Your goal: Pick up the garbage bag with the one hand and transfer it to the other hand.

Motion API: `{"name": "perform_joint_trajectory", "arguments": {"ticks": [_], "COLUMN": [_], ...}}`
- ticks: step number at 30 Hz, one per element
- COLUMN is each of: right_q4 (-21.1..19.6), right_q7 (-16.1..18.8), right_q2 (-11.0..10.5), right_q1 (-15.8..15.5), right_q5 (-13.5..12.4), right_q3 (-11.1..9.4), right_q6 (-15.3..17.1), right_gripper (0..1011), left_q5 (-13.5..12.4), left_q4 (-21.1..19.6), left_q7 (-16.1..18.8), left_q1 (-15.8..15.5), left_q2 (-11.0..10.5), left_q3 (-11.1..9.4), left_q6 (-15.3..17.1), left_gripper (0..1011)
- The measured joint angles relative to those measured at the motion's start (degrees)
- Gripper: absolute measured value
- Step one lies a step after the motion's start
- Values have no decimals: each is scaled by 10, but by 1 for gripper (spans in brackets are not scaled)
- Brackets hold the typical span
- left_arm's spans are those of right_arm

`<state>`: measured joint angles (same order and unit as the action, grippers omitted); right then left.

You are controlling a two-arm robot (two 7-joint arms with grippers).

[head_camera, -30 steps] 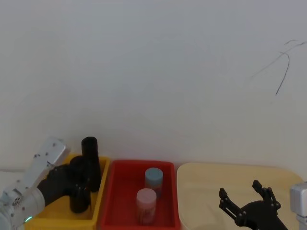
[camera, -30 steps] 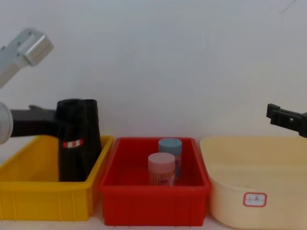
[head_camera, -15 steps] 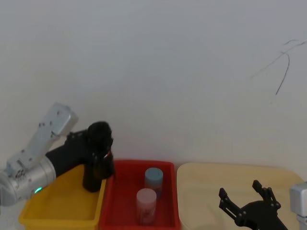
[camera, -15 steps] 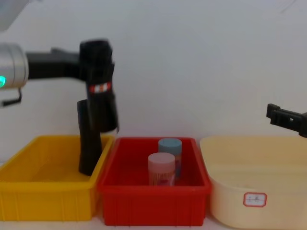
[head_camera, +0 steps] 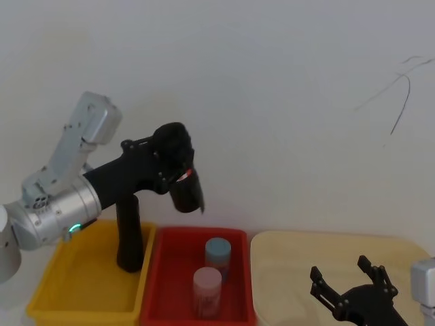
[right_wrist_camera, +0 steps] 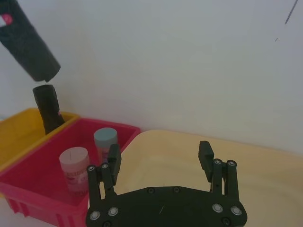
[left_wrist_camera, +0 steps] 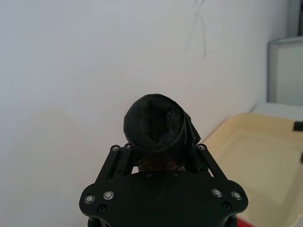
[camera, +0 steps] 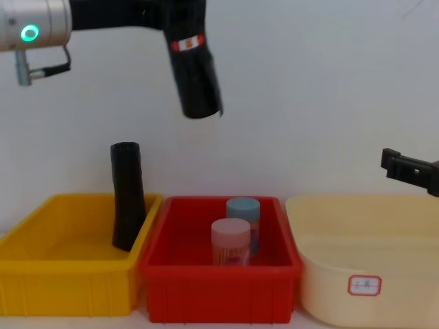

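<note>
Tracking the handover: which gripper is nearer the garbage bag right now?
Left. The left gripper is shut on the garbage bag, high above the red bin; the right gripper sits open, low over the cream tub, well apart from it.

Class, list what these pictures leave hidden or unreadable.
- Left wrist view: the garbage bag covers where the left tool pinches it.
- Chest view: the right edge cuts the right tool.
- Chest view: the cream tub's label is too small to read.
- Chest view: the yellow bin hides the foot of the plain roll.
</note>
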<state>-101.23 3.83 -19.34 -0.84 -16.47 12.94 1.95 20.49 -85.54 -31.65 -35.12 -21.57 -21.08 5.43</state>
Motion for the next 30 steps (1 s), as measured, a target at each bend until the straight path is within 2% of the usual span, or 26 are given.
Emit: {"name": "perform_joint_trajectory", "arguments": {"ticks": [10, 19, 30], "right_q4": [0, -6, -24], "right_q7": [0, 7, 64], "right_q2": [0, -5, -36], "right_q1": [0, 2, 27], "right_q5": [0, 0, -19], "right_q3": [0, -2, -9], "right_q6": [0, 3, 34], "right_gripper": [1000, 999, 999], "left_q5": [30, 42, 49], "left_q4": [-6, -8, -9], "left_q7": [-28, -39, -46], "left_q1": [-21, -29, -33], "left_q2": [12, 15, 18], "left_q3": [-15, -23, -27], "left_q6": [25, 38, 45], "left_gripper": [381, 381, 381]}}
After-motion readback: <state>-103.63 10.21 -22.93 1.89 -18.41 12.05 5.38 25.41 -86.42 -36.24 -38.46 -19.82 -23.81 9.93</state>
